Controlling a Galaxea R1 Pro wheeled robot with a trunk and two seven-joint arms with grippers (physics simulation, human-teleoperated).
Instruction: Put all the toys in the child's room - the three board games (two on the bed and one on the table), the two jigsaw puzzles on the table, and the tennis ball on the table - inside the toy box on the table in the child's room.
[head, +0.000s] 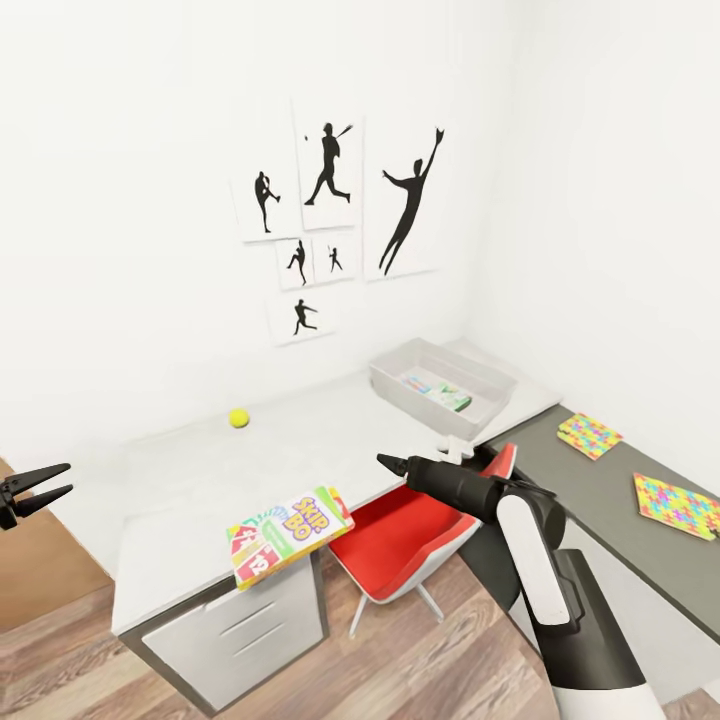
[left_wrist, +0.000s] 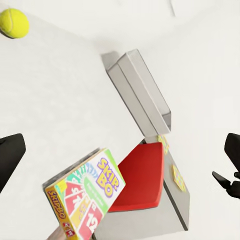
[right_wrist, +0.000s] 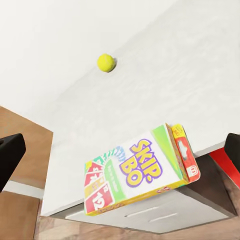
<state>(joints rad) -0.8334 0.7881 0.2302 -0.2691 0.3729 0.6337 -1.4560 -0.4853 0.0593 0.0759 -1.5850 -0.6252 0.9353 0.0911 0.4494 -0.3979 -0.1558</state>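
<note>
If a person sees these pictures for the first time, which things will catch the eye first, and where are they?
The bright Skip-Bo box lies at the front edge of the pale desk, jutting over it, beside a red chair. A small yellow-green tennis ball sits alone near the wall, under black sports silhouettes. On the darker section to the right lie two multicoloured jigsaw puzzles, past the grey toy box.

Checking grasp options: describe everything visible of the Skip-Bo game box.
The thin flat rectangular Skip-Bo game box, cardboard by its look, has a white, green and yellow lid with purple-yellow lettering and red numbered cards. It lies closed, face up, on the pale grey desk top with its corner overhanging the front edge. No gripper touches it.
</note>
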